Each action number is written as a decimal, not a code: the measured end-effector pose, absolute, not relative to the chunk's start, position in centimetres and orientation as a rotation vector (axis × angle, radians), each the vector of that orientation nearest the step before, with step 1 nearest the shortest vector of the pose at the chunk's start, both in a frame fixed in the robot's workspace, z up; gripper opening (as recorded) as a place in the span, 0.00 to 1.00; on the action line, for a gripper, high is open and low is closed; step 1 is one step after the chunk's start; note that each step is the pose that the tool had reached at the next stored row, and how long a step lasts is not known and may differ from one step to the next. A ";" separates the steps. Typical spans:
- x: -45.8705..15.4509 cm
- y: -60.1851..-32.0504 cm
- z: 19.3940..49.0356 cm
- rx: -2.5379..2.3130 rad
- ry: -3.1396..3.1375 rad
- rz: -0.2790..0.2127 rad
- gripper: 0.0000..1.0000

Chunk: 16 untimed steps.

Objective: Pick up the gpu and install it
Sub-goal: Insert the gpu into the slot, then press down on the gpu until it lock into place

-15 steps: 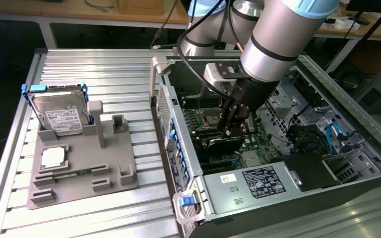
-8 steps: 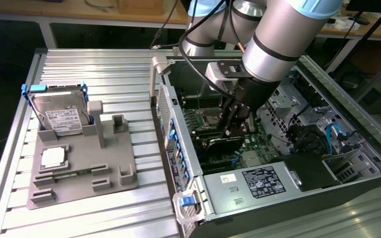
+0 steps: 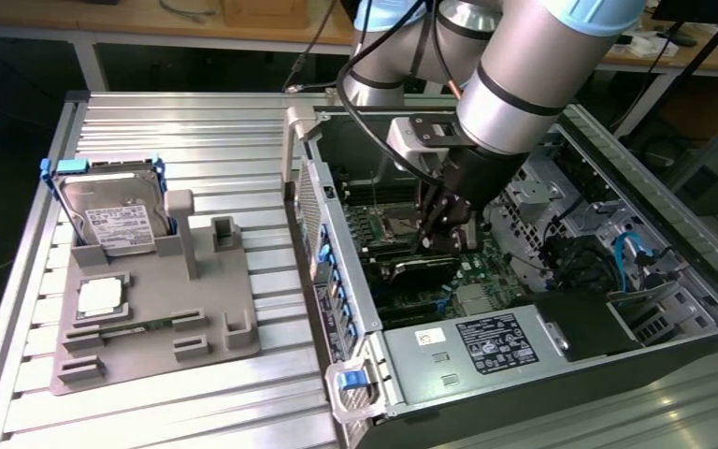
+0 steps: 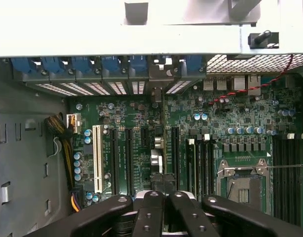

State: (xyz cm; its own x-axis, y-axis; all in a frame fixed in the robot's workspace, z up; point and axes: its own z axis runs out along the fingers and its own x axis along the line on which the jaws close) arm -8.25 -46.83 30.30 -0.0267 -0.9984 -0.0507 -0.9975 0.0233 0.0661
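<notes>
Wrist view: we see the gripper [image 4: 165,197] pinched closed on the edge-on gpu [image 4: 164,181] above the motherboard [image 4: 136,118]. The hard drive [image 3: 116,220] sits at the exterior view's left, outside the case [image 3: 559,402].

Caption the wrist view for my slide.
Closed gripper directly over the gpu, which is seen edge-on among the expansion slots of the motherboard.

The gpu [image 4: 164,180] is partly covered by the closed gripper [image 4: 164,195]; whether it is clasped cannot be told. The arm [image 3: 522,84] is cut off by the frame edge.
</notes>
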 end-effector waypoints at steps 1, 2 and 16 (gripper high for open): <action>-8.3 -46.8 30.3 2.185 -2.240 -0.130 0.11; -8.3 -46.8 30.3 2.185 -2.240 -0.130 0.11; -7.6 -46.8 30.3 2.171 -2.228 -0.158 0.11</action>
